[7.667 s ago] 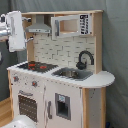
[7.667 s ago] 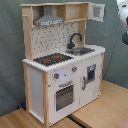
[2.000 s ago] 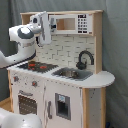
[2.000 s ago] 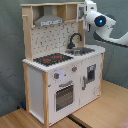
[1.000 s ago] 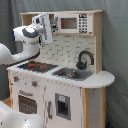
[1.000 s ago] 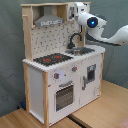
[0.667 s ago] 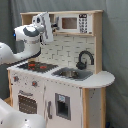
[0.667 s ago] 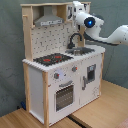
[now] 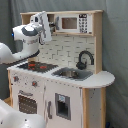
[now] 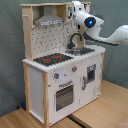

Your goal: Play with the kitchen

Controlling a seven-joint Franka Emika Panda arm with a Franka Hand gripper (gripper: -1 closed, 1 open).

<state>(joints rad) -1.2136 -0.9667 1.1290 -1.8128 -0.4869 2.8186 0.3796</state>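
The kitchen (image 9: pixel 60 85) (image 10: pixel 62 75) is seen standing upright in both exterior views, white below and pale wood along its sides and top. In the second exterior view it is set on a wooden surface (image 10: pixel 107 107), with a grey backdrop (image 10: pixel 12 60) hung behind it. The black stovetop (image 9: pixel 34 65) (image 10: pixel 52 58) with its red burners is found on the first exterior view's left and the second exterior view's left; the sink (image 9: pixel 72 74) (image 10: pixel 80 50) is placed beside it, and the curved black faucet (image 9: pixel 85 59) (image 10: pixel 75 39) is raised over the basin. Below the stovetop, knobs (image 10: pixel 64 73) and an oven door (image 9: pixel 26 103) (image 10: pixel 65 95) are shown on the white front. Up top, a grey hood (image 10: pixel 48 20) is fitted over the burners, and a microwave panel (image 9: pixel 75 23) is set into the upper cabinet (image 9: pixel 92 22).

The white arm (image 9: pixel 22 42) (image 10: pixel 107 32) is brought in at upper-cabinet height, above the stovetop in the first exterior view and above the sink and faucet in the second exterior view. The gripper (image 9: pixel 44 25) (image 10: pixel 75 9) is held up against the top section, close to the wooden frame beside the hood. Whether it is open or closed cannot be told, and contact with the kitchen cannot be made out either.
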